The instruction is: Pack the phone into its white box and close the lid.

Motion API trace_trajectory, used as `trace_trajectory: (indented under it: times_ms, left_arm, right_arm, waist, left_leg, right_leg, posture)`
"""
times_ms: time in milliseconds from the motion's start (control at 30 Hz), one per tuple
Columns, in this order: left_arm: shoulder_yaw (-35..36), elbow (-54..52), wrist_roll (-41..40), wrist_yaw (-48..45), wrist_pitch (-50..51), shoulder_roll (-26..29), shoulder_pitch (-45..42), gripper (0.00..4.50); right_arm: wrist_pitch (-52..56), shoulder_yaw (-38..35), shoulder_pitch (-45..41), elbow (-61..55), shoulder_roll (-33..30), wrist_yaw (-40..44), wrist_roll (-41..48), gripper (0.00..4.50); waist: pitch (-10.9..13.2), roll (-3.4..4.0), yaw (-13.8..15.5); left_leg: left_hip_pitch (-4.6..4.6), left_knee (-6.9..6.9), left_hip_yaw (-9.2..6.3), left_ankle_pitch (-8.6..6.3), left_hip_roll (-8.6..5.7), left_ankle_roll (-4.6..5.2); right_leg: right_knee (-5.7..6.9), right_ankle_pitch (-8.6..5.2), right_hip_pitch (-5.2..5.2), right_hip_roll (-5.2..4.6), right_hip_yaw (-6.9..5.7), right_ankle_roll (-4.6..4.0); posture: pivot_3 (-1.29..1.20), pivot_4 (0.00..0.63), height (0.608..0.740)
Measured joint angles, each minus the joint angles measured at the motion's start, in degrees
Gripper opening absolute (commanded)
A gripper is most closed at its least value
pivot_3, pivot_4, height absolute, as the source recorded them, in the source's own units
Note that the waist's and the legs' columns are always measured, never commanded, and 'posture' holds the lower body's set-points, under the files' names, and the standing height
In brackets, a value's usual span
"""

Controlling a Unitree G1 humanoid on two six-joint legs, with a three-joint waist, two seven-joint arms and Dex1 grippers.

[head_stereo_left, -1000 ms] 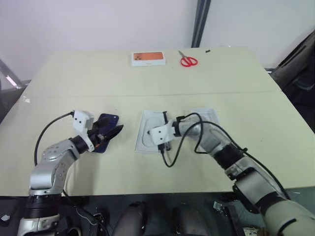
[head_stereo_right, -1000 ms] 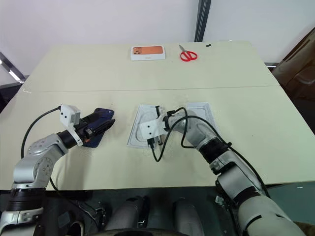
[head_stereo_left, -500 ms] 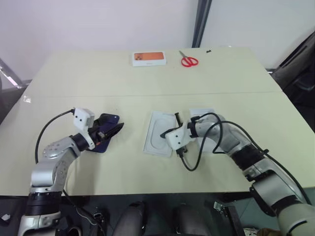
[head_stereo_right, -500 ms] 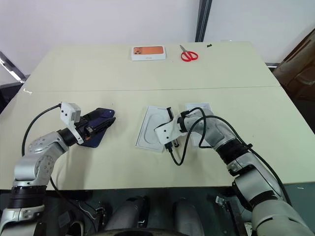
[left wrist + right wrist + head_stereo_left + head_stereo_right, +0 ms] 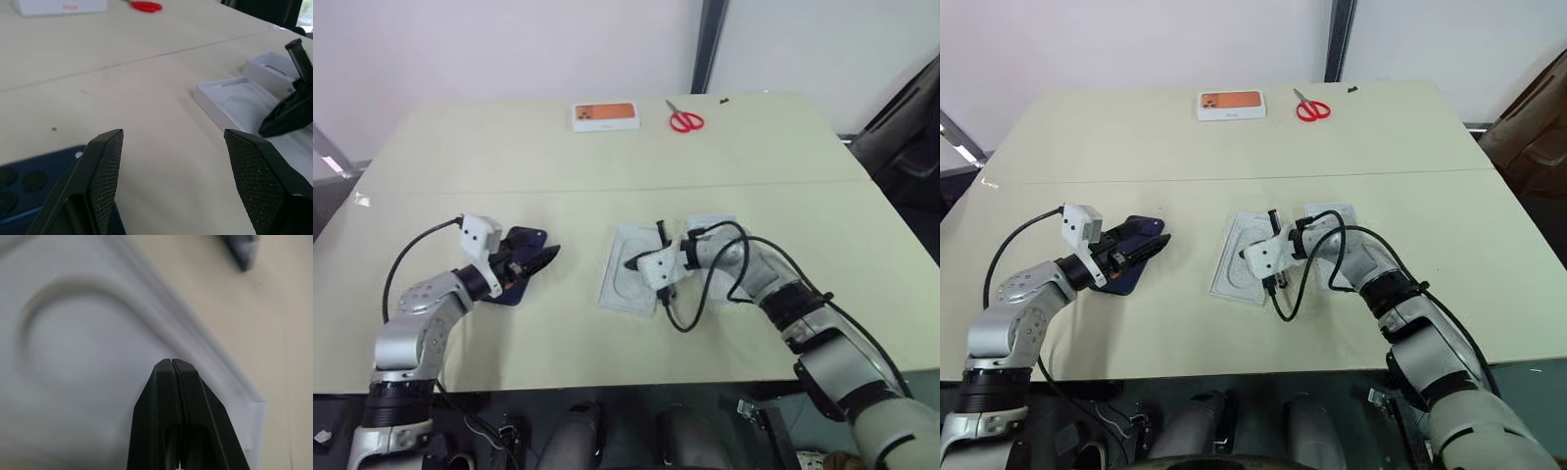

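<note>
Fingers of the right gripper (image 5: 172,363) are pressed together, empty, over the flat white insert (image 5: 1252,257) with the oval recess near the worktop's (image 5: 607,166) middle. Just beside the insert lies the white box (image 5: 1332,217), partly hidden by the right arm. The left gripper (image 5: 171,147) stands open above the phone (image 5: 522,264), which lies on the worktop's left side.

The phone (image 5: 516,269) sits on the table (image 5: 607,157) left of the insert tray (image 5: 626,279), with another box (image 5: 712,226) just right of it, and a printed box (image 5: 605,116) plus scissors (image 5: 685,119) way at the back.
</note>
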Motion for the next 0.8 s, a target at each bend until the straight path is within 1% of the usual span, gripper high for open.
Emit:
trace_trajectory:
  times_ms: [67, 167, 267, 367, 433, 533, 600, 667, 800]
  left_arm:
    - [1.78, 1.55, -2.44, -0.1, 3.37, 1.4, -1.3, 3.49]
    - [4.54, 4.65, -3.78, -0.06, 5.95, 4.21, -3.14, 3.49]
    - [5.8, 8.5, -3.71, -0.24, 7.93, 7.34, -4.71, 3.49]
    - [5.8, 13.64, -3.79, -2.05, 11.96, 10.61, -6.44, 3.49]
    - [4.92, 19.8, -3.5, -4.16, 14.7, 13.19, -9.26, 3.49]
    - [3.17, 26.95, -2.15, -6.79, 16.39, 15.22, -13.37, 3.49]
    - [0.01, 33.33, 0.07, -9.6, 17.43, 17.01, -16.68, 3.49]
    - [-3.1, 38.62, 2.84, -12.03, 17.68, 17.61, -19.49, 3.49]
    - [-8.09, 45.49, 7.14, -18.39, 17.23, 18.87, -24.95, 3.49]
  right_arm:
    - [5.43, -2.8, -0.01, -3.21, 1.61, 0.5, 4.03, 0.03]
    - [13.27, -5.31, 0.75, -8.54, 3.29, 0.4, 7.34, 0.03]
    - [20.21, -5.44, 2.35, -11.27, 6.5, -0.92, 7.83, 0.03]
    - [27.74, -4.25, 2.75, -12.42, 11.47, -3.55, 7.56, 0.03]
    - [32.67, -3.22, 1.95, -12.74, 15.4, -5.98, 6.75, 0.03]
    - [36.33, -0.58, -0.53, -12.03, 19.05, -8.23, 4.32, 0.03]
    - [40.03, 1.19, -3.14, -9.77, 21.7, -8.44, 3.0, 0.03]
    - [43.4, 2.97, -5.19, -7.34, 23.77, -8.17, 2.06, 0.03]
    - [50.04, 3.99, -7.12, -3.54, 26.7, -7.39, 1.87, 0.03]
  waist:
    - [0.0, 0.0, -0.01]
    - [0.0, 0.0, 0.02]
    - [0.0, 0.0, 0.02]
    - [0.01, 0.02, -0.04]
    - [0.02, 0.03, -0.15]
    - [0.02, 0.03, -0.14]
    - [0.02, 0.03, -0.09]
    - [0.02, 0.03, -0.01]
    - [-0.01, -0.01, -0.05]
  left_leg:
    - [-0.01, 0.01, -0.02, 0.0, 0.0, 0.0]
    - [-0.01, 0.01, -0.03, 0.0, 0.0, 0.0]
    - [-0.01, 0.0, -0.03, 0.0, 0.0, 0.0]
    - [-0.02, -0.03, -0.03, 0.0, -0.01, 0.0]
    - [-0.02, -0.06, -0.03, 0.01, -0.01, -0.03]
    - [-0.02, -0.06, -0.02, 0.02, -0.03, -0.05]
    - [-0.02, -0.04, -0.03, 0.03, -0.05, -0.05]
    - [-0.03, -0.04, -0.05, 0.03, -0.07, -0.05]
    - [-0.04, -0.02, -0.07, 0.03, -0.1, -0.05]
  right_leg:
    - [0.01, 0.0, -0.01, 0.01, -0.01, 0.0]
    - [0.0, 0.0, -0.06, 0.0, -0.02, 0.0]
    - [0.0, 0.0, -0.16, 0.0, -0.01, 0.0]
    - [0.03, 0.0, -0.28, 0.01, -0.01, 0.0]
    - [0.11, 0.0, -0.36, 0.03, -0.01, 0.0]
    - [0.11, 0.0, -0.39, 0.02, -0.01, 0.0]
    - [0.13, 0.0, -0.38, 0.02, -0.02, 0.0]
    - [0.17, 0.0, -0.39, 0.01, -0.03, 0.0]
    - [0.19, 0.0, -0.39, 0.0, -0.04, 0.0]
  posture:
    - [0.0, 0.15, 0.734]
    - [0.0, 0.15, 0.734]
    - [0.0, 0.15, 0.734]
    - [0.0, 0.15, 0.734]
    - [0.0, 0.15, 0.734]
    - [0.0, 0.15, 0.734]
    - [0.0, 0.15, 0.734]
    - [0.0, 0.15, 0.734]
    - [0.0, 0.15, 0.734]
